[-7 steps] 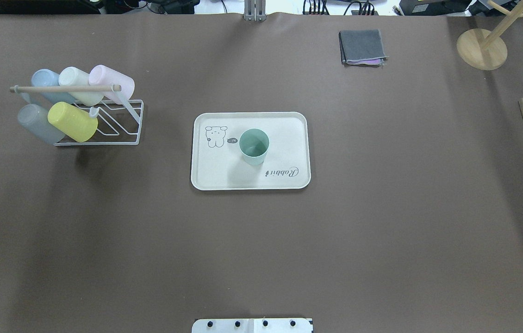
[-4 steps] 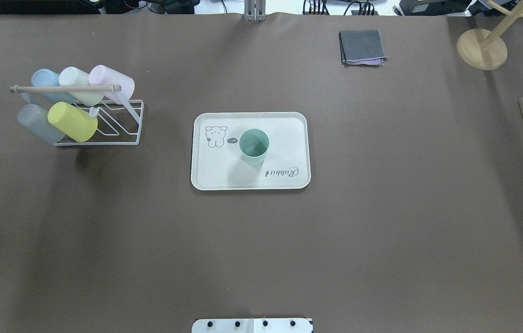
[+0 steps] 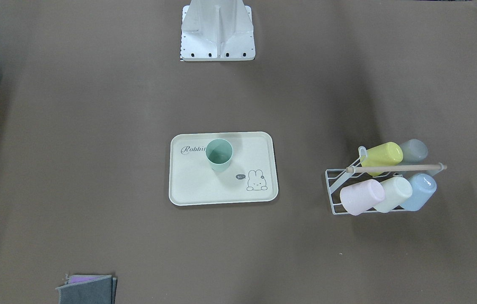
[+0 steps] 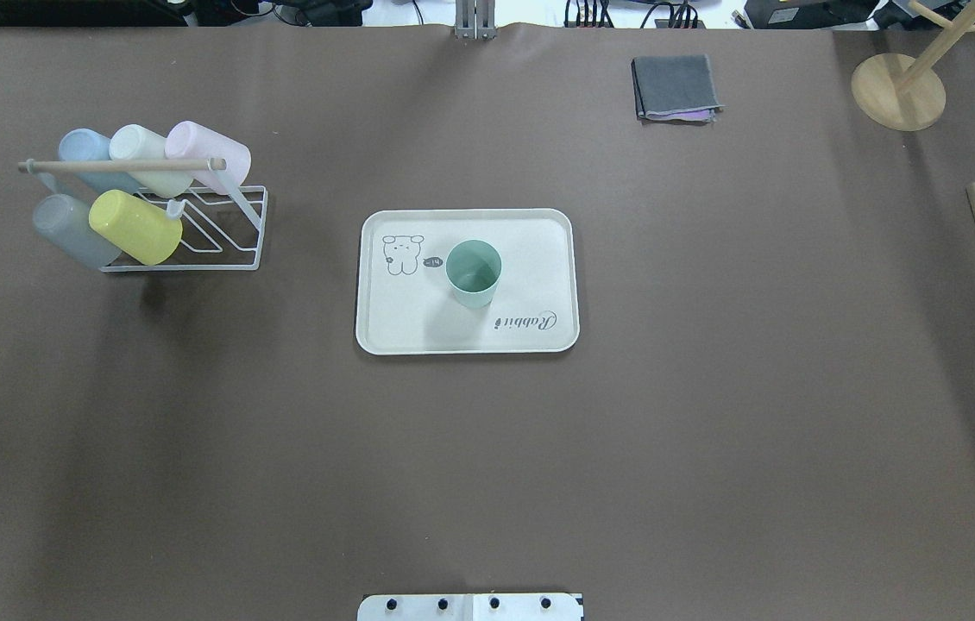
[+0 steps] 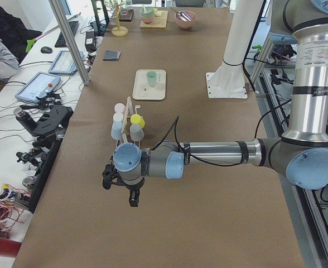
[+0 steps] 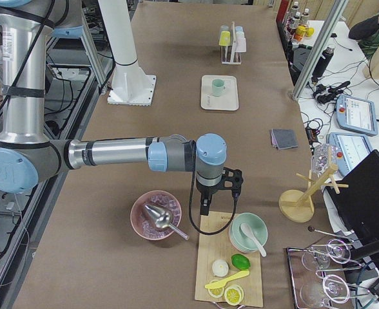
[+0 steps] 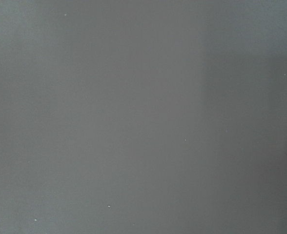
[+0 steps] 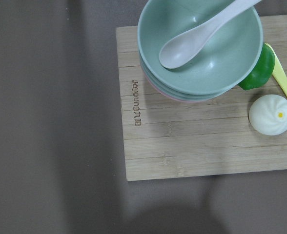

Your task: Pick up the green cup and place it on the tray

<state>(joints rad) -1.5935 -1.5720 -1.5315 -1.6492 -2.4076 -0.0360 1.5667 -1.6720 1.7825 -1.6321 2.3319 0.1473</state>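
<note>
Grippers [image 5: 131, 196] [image 6: 205, 205] far from green cup [image 4: 474, 272]

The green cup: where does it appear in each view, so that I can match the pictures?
Exterior front-facing: the green cup stands at centre, on the tray.
Overhead exterior: green cup at centre.
Exterior left: green cup top middle, far.
Exterior right: green cup top middle, far.
Left wrist-mounted: not in it.
Right wrist-mounted: not in it.
Shared landmark: the tray under it.
</note>
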